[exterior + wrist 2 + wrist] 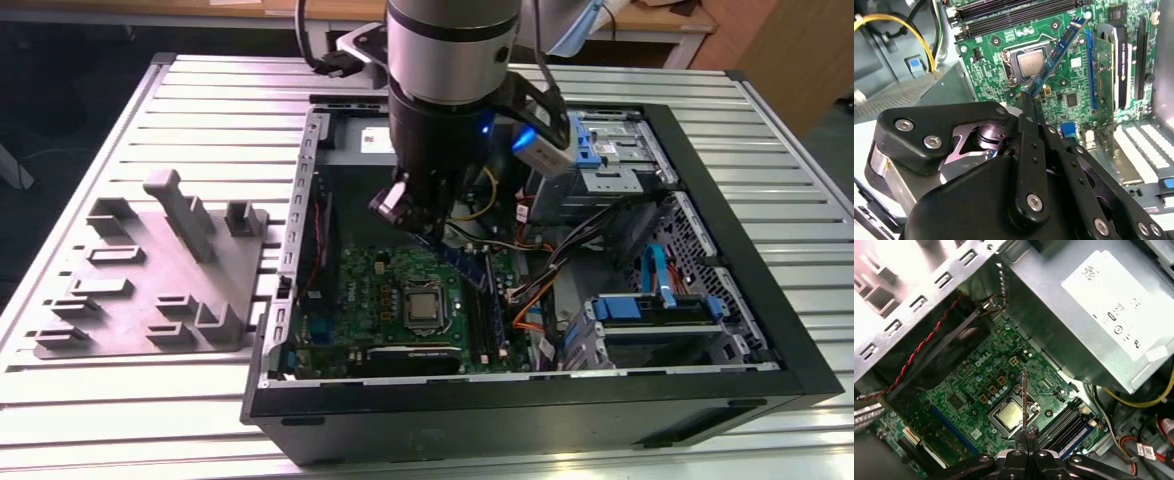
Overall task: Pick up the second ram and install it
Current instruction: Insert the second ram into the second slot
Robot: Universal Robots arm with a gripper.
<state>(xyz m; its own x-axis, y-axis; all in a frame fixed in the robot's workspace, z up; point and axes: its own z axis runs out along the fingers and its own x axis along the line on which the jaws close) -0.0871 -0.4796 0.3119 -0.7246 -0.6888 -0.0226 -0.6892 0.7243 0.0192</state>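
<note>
My gripper (1026, 100) is shut on one end of the second ram (1056, 56), a narrow blue stick with small dark chips. In the second wrist view the stick slants out from the fingertips above the green motherboard (1074, 85) and its processor socket (1029, 62). The first wrist view shows the stick edge-on (1024, 395), hanging over the socket and beside the black memory slots (1061, 422). In the exterior view my gripper (420, 228) is inside the open computer case (534, 395), and the stick (463, 265) points down toward the board without touching it.
A silver power supply (1094, 315) stands close by the slots, with yellow cables (914, 30) running from it. An upright expansion card (1104, 70) stands on the board. Drive bays with blue rails (654, 300) are at the exterior view's right. A grey parts fixture (154, 270) lies on the table.
</note>
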